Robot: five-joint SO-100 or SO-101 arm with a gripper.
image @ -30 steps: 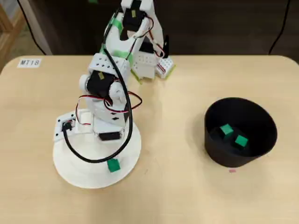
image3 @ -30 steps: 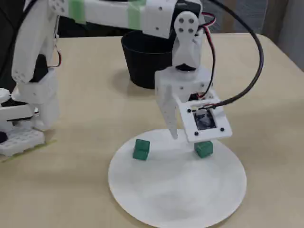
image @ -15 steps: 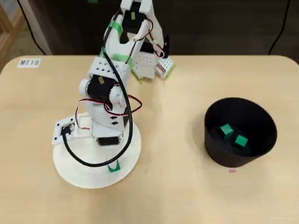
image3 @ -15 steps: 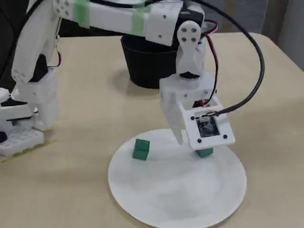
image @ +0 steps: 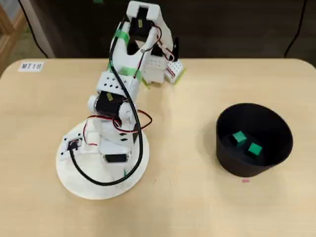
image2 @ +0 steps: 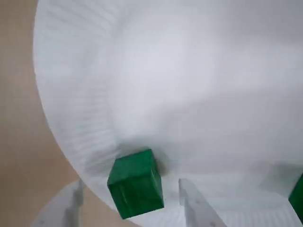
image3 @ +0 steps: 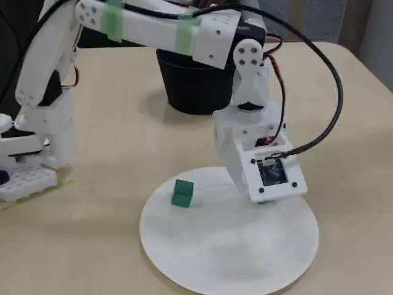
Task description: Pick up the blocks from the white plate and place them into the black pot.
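Hand spread in the wrist view, straddling a green block near the white plate rim; second block edge at right. I'd centre, drop, then pinch.
Overhead: two blocks in the black pot; arm covers the plate.
Fixed view: other block apart on the plate; desk bare around.

In the overhead view, a small white label is stuck on the desk near its far left corner. Its dark printed characters look like "MT1S", though the last one or two are too small to read with certainty. No other writing, brand, number or sign can be read in any of the views.
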